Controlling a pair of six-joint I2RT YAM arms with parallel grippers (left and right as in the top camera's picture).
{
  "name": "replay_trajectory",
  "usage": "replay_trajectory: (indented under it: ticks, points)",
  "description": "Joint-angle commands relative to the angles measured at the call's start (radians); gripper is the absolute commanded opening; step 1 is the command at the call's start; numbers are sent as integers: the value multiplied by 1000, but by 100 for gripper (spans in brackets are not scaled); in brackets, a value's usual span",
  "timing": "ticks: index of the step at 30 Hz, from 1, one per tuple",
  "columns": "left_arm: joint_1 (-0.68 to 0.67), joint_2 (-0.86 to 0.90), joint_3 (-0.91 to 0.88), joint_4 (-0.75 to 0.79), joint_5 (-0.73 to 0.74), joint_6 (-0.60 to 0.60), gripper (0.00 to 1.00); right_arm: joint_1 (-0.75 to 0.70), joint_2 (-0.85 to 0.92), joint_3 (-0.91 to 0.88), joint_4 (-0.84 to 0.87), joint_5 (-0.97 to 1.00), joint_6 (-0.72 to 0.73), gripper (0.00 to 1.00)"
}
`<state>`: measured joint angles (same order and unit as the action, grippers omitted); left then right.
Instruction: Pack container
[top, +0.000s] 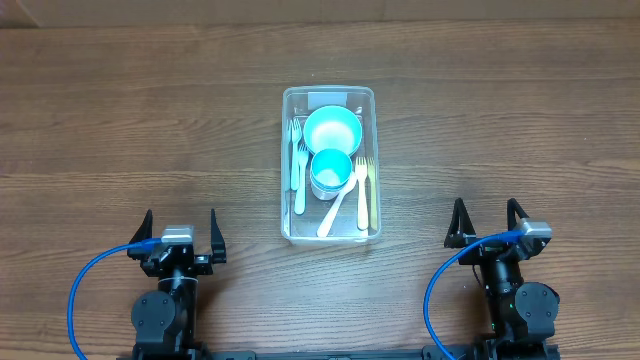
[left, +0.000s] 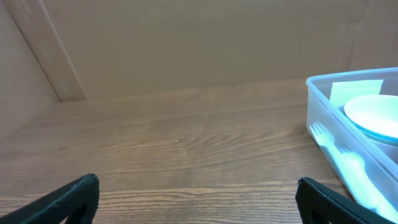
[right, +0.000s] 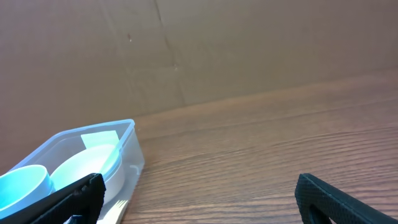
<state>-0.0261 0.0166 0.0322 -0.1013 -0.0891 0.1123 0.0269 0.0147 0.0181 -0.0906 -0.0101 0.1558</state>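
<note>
The clear plastic container (top: 287, 160) stands at the middle of the wooden table. Inside it are a light-blue bowl (top: 332, 128), a light-blue cup (top: 331, 171), white forks and a spoon (top: 336, 208), and a yellowish fork (top: 363, 190). My left gripper (top: 180, 232) rests near the front left, open and holding nothing. My right gripper (top: 487, 224) sits at the front right, open and holding nothing too. In the left wrist view the container (left: 320, 106) shows at the right with a white fork (left: 339, 155). In the right wrist view the container (right: 133, 155) lies at the left, with the bowl (right: 84, 165) inside.
A brown cardboard wall (left: 186, 43) backs the table in both wrist views. Blue cables (top: 90, 290) loop beside each arm base at the front edge. Bare wooden tabletop (top: 120, 130) spreads on either side of the container.
</note>
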Motion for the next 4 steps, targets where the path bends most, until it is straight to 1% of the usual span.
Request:
replay_trajectory:
  ticks: [1, 4]
  points:
    - [0, -12, -11, 1, 15, 22, 100, 6, -12, -10, 6, 9, -6, 100]
    - [0, -12, -11, 1, 15, 22, 100, 6, -12, -10, 6, 9, -6, 100]
